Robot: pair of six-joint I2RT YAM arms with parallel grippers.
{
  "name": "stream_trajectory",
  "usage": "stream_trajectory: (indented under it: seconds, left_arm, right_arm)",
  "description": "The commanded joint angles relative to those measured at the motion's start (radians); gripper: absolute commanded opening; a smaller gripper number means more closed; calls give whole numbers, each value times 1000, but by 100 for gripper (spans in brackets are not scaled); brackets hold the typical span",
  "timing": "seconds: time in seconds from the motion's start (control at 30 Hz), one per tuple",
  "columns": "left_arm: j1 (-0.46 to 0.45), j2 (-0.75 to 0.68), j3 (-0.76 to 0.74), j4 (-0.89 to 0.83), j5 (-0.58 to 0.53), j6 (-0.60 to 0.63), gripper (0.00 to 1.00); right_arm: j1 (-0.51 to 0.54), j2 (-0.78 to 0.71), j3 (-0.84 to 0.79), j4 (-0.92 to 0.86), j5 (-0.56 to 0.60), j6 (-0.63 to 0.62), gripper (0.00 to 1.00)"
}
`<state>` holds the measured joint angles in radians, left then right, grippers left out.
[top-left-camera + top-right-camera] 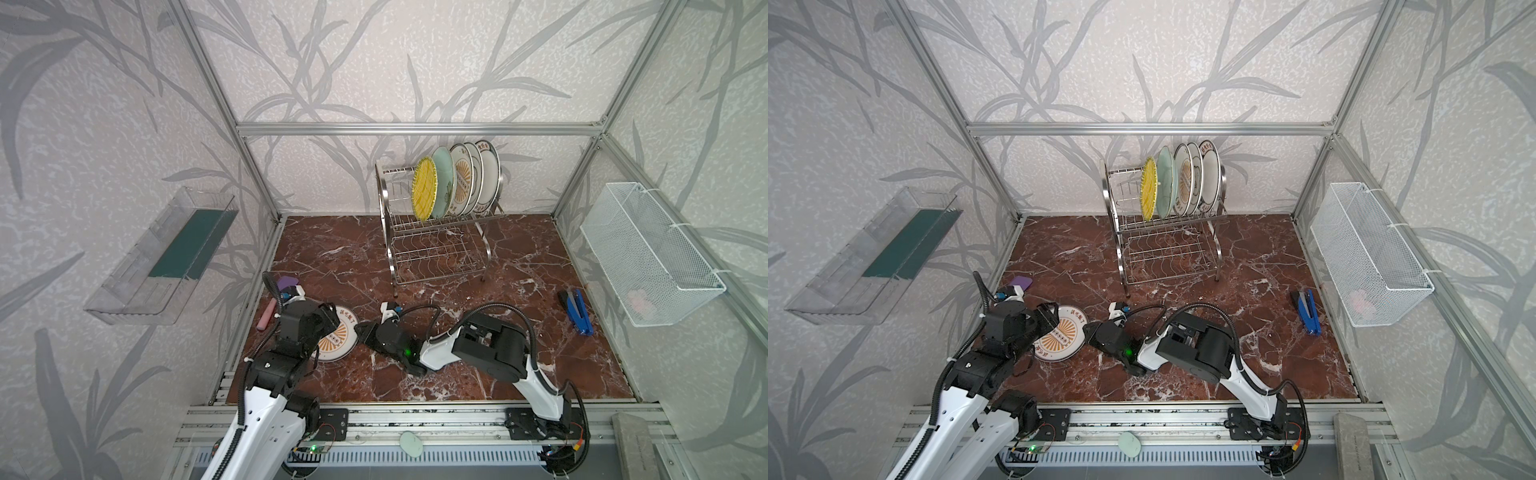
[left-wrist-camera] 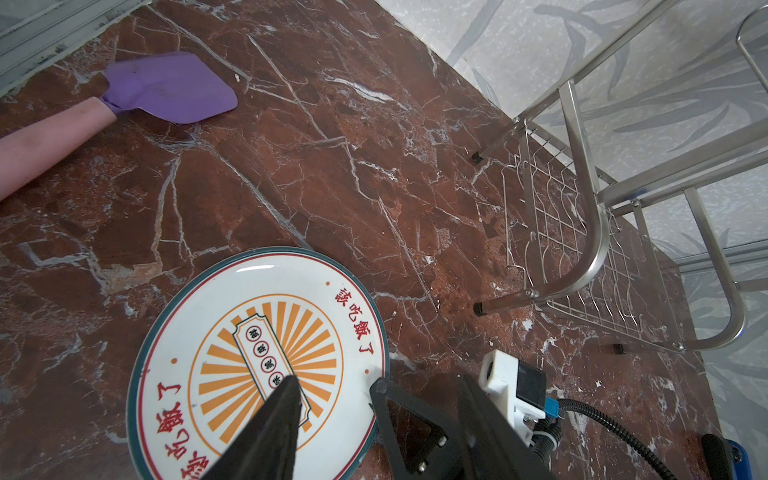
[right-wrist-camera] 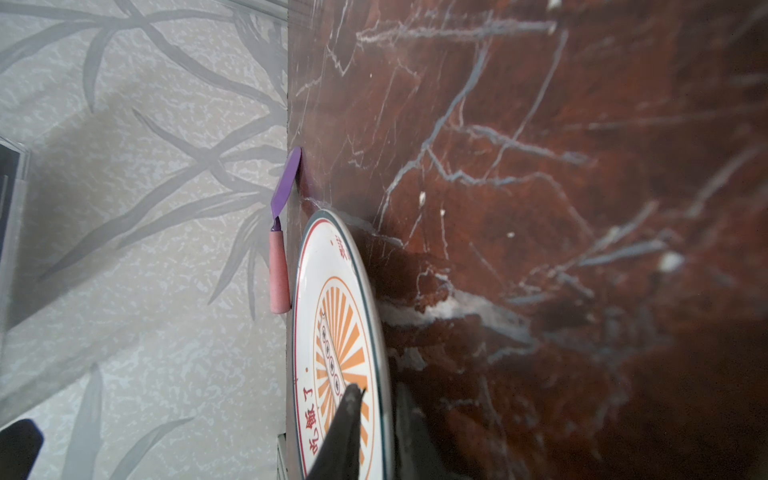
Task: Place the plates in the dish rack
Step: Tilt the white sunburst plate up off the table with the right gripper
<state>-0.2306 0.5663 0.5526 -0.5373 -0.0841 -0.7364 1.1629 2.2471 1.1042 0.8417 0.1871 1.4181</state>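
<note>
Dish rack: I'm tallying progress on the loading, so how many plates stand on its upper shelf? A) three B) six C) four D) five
D: five plates stand on edge on the upper shelf of the dish rack, while the sixth, a sunburst plate, sits on the table.

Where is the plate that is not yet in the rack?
The sunburst plate is on the marble table, front left in both top views, near the purple spatula.
</note>
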Motion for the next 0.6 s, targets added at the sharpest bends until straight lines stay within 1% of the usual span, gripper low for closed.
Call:
stream_trajectory:
  seconds: [0.0,0.27,0.43,0.57]
  left_arm:
    - [4,-3,-6,13,-13,-1,59]
    - [4,-2,-8,16,-13,1,59]
    - [4,-7,-5,10,-14,3,59]
    - [5,-11,-11,8,-13,1,58]
  right_arm:
    - [-6,60,1,-235,-32,-57,18]
    - [-16,71,26,-281,-78,-80,19]
    - [-19,75,39,-293,-93,-85,17]
    - [-24,75,37,-297,-95,-85,12]
